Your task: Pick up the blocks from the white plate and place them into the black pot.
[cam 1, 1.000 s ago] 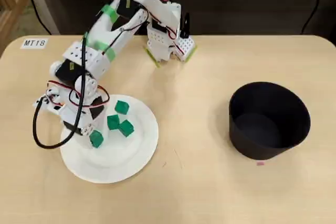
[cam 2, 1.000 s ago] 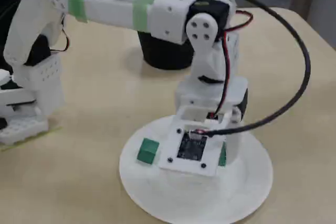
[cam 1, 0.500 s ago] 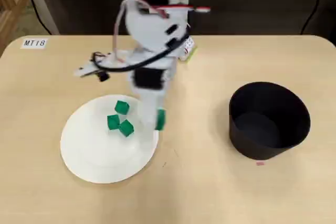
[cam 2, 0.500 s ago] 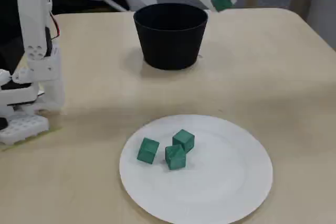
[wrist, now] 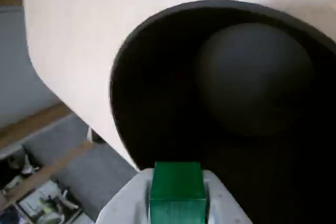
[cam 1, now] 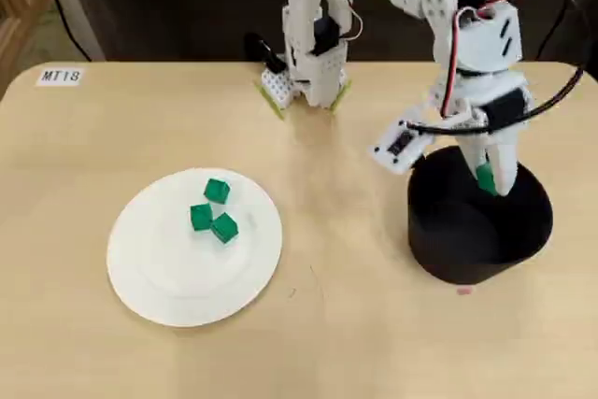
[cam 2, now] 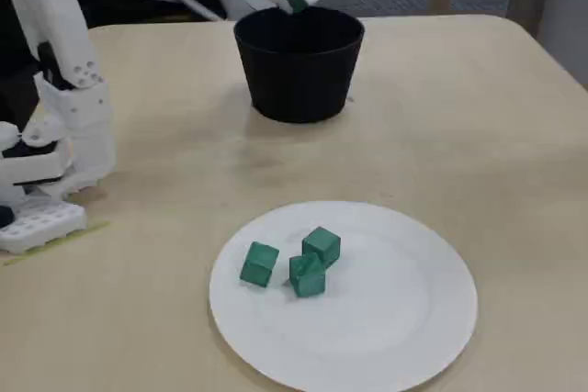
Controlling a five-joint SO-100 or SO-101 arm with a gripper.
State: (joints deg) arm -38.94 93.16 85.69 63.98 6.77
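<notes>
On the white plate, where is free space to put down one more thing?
The white plate is bare across its near half and its overhead-view left side. The three green blocks crowd the far right part, close together.

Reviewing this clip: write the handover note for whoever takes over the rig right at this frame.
Gripper: shut on one green block, held above the open mouth of the black pot.
White plate: three green blocks clustered left of its centre in the fixed view.
Pot: the wrist view shows no block inside.
Done: one block lifted and carried over the pot.
Left: release it, then move the other three.
</notes>
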